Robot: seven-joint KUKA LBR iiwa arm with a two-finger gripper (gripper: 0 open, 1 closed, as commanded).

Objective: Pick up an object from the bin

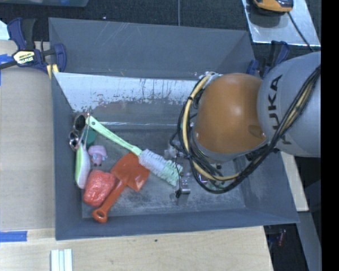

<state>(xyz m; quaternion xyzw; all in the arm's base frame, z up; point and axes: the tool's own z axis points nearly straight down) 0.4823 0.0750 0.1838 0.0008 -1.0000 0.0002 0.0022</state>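
Nearest to us is the front wall of the grey bin (158, 224), and the floor along it is mostly bare. The ring end of an orange toy shovel (127, 176) comes close to the front left corner, and its blade points up to the middle of the floor. Touching the shovel's handle on the left lies a red lumpy thing (99, 186). All the things are gathered in the left half. The right half of the floor is free of things, but the arm (288, 106) with its round orange cover (229, 114) and looped cables hangs over it.

In the middle of the floor lies a green brush (158, 164), and its white bristle head is just beside the shovel blade. The jaws are low, directly to the right of this bristle head. We cannot tell how far they are open, and we see nothing between them.

Further back, the brush handle runs up to the left. Under it sit a small pink thing (96, 153) and a long white and green thing (82, 165) along the left wall. A dark thing (78, 131) lies in the far left corner.
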